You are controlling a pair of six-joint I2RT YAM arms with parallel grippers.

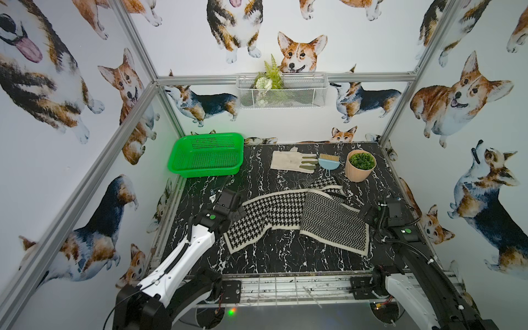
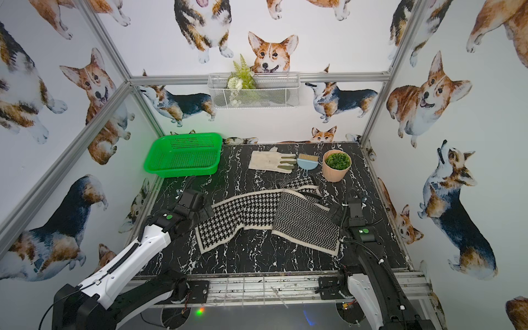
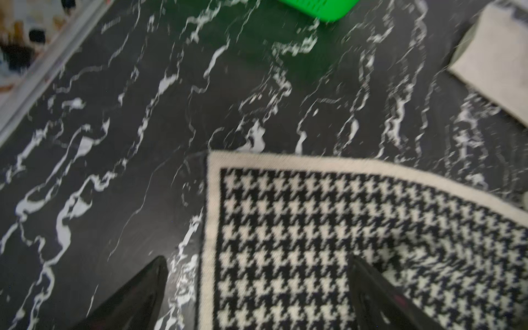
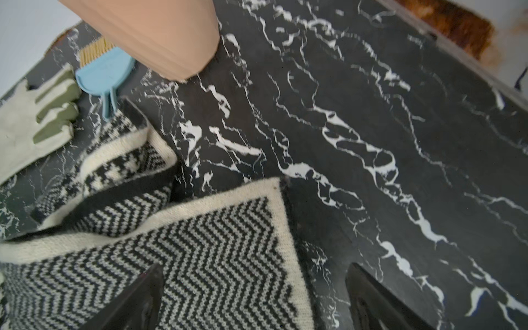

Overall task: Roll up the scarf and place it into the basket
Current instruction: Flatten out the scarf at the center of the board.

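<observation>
Heads up, both top views hide the jaws partly, since each wrist block sits partly over them. The left arm (image 1: 197,240) also covers the left end of the scarf (image 1: 274,211). The left wrist view is pretty smeared, and only a corner of the green basket (image 3: 320,8) and a slice of the glove (image 3: 497,63) make it into the picture. The right wrist view catches just the bottom of the pot (image 4: 160,34), plus part of the little blue brush (image 4: 105,74).

The wrist views show the jaws. The left jaws are spread wide with nothing in them, one tip over the houndstooth and the other over bare tabletop (image 1: 285,257), with the scarf's cream edge in between. The right jaws are just as wide and also hold nothing, one tip over the zigzag side and the other over the tabletop. Can't tell if any tip actually touches the cloth.

The scarf lies unrolled across the middle of the tabletop, bunched up toward the pot. The basket sits at the far left corner.
</observation>
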